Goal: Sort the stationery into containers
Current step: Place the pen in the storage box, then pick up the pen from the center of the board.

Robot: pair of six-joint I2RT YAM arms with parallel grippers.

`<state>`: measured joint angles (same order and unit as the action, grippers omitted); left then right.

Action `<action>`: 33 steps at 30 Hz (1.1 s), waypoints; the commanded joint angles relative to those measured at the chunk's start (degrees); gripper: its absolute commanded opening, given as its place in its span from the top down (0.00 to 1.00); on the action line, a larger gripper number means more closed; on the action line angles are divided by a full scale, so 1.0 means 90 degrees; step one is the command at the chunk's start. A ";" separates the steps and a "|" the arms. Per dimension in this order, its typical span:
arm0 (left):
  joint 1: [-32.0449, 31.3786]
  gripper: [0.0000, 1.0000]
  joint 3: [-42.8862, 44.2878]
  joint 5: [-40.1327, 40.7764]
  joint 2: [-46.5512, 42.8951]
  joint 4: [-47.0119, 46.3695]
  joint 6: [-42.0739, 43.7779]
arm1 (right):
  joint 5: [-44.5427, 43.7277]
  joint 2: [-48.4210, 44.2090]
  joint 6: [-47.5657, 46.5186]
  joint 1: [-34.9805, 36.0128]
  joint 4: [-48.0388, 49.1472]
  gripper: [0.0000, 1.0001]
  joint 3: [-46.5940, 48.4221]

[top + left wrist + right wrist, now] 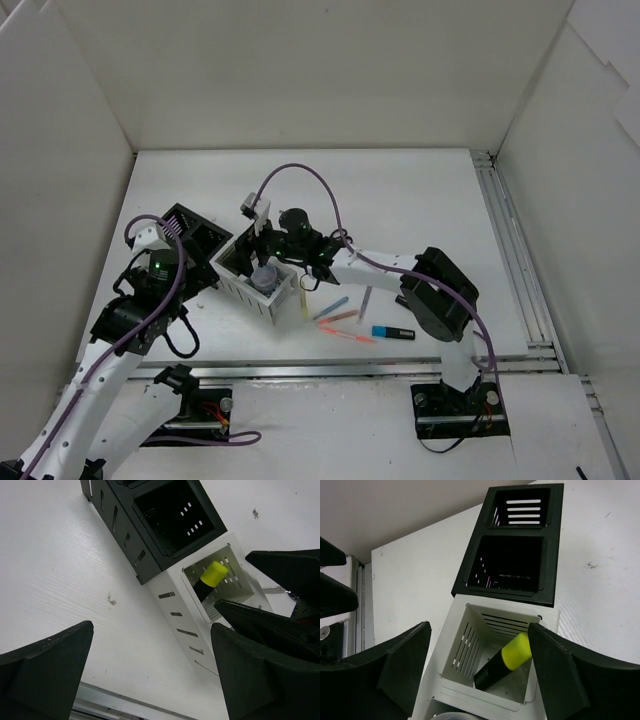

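The containers are a row of joined boxes, black ones (pixel 190 228) at the far left end and white ones (pixel 262 292) at the near end. My right gripper (pixel 268 250) hangs open over a white box (pixel 470 645); a yellow-capped black highlighter (pixel 507 661) lies tilted inside that box, free of the fingers. A clear round jar (pixel 263 278) sits in the adjoining white box. My left gripper (pixel 150 680) is wide open and empty, high beside the row's near-left side (pixel 182 625). Loose pens (pixel 338 318) and a blue highlighter (pixel 390 332) lie on the table to the right.
White walls enclose the table on three sides. A metal rail (pixel 520 260) runs along the right edge and another along the near edge (pixel 115 702). The two black boxes (pixel 512 562) show dark interiors. The right arm reaches across from the right base (pixel 445 300).
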<state>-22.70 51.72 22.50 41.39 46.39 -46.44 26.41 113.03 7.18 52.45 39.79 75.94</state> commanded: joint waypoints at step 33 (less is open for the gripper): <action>-0.3259 0.00 0.2143 -0.3610 0.4102 -0.3465 0.5587 | -0.3551 -0.6485 0.3041 -0.4606 -0.7780 0.02 -0.3701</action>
<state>-50.19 69.12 -4.23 76.51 20.67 -5.91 -6.96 54.96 33.19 13.37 -25.43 44.16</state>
